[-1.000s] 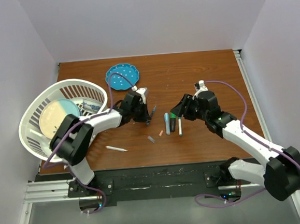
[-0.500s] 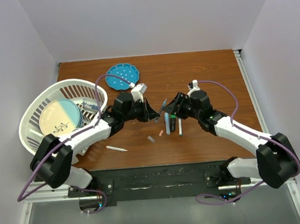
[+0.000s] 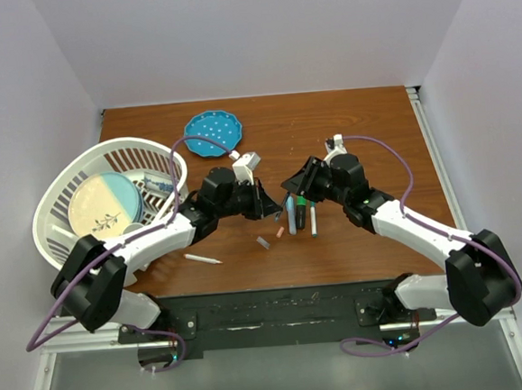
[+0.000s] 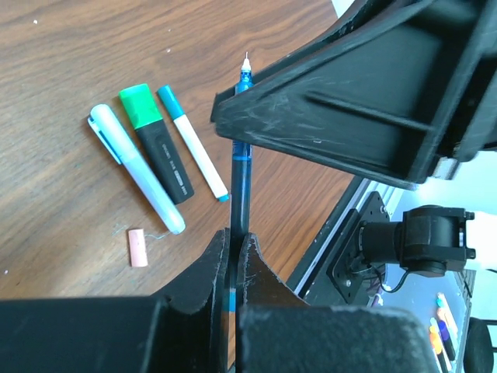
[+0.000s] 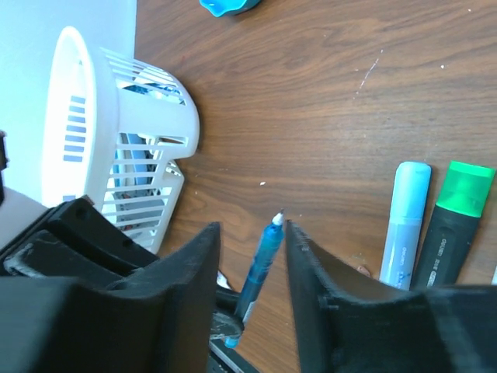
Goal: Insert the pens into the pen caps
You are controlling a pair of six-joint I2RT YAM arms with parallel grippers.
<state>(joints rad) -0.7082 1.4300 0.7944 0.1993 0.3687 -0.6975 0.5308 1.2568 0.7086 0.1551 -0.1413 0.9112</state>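
Nearest: pink cap (image 4: 137, 247), loose, on the near side of blue pen (image 4: 240, 167).
Next: left gripper (image 4: 235, 241), clamped on that pen's barrel, nib bare.
Then: right gripper (image 5: 252, 227), fingers parted astride the nib; no cap seen there, possibly hidden.
Risk: closing nips the nib and the pen twists.
The capped markers (image 4: 167, 167) just beside the pen are a snag hazard.
Beyond the pen: bare table (image 5: 349, 93), basket (image 5: 85, 116) off left.
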